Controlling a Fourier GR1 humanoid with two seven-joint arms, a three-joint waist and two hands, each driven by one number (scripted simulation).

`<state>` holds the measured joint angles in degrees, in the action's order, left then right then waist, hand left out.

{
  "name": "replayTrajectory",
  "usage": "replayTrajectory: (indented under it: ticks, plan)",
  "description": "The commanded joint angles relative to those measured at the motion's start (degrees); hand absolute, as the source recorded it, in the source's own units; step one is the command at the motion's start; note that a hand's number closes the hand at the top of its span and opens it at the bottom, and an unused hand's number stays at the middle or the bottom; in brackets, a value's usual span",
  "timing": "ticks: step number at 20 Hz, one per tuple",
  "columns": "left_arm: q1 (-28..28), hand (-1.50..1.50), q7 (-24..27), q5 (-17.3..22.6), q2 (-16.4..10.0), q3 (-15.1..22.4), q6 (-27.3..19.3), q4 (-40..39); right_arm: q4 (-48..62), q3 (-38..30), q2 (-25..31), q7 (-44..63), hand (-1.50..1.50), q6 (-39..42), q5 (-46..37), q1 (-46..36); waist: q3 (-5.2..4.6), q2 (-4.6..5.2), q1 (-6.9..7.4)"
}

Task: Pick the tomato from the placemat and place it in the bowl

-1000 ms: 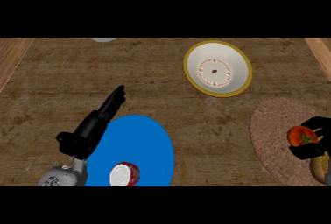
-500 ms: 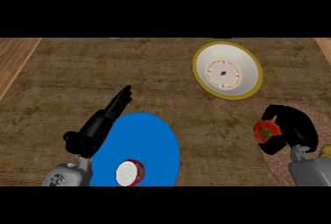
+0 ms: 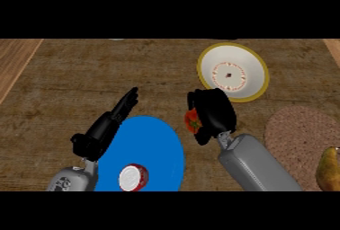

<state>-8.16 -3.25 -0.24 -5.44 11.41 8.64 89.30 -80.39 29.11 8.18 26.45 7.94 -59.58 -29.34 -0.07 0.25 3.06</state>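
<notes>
worktop [image 3: 73, 76]: a brown wooden surface is being viewed from steeply above, with everything below being carried on it.
left hand [image 3: 100, 132]: it is being kept open, with fingers straight and pointing up and to the right; nothing is being held, and the left edge of the plate is being overlapped by it.
plate [image 3: 159, 146]: a blue plate is being shown low in the view, between the two grey forearms.
round object [image 3: 133, 176]: a small red-rimmed, white-topped thing is being carried on the plate near its lower edge; what it is cannot be told.
tomato [image 3: 192, 121]: the red tomato is being gripped off the placemat, over bare worktop just beside the plate's upper right edge, below the bowl and not in it.
right hand [image 3: 214, 112]: its fingers are being curled round the tomato, much of which is being hidden by them.
bowl [image 3: 247, 60]: a white bowl with a yellow rim is being shown upper right, its lower left rim being met by the top of the right hand.
placemat [image 3: 299, 130]: a round brown woven mat is being shown at the right.
pear [image 3: 328, 168]: a yellow-green pear is being cut off by the right edge, on the placemat.
</notes>
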Motion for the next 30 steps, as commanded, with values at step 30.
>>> replayTrajectory:
  ticks: [30]
  plan:
    - [-1.13, 0.00, -1.98, 0.54, -0.47, -3.43, 2.01, 1.69, 46.26, -28.68, 3.17, -16.21, 1.50, -16.79, 2.97, -26.91, 0.08, 0.73, -1.03]
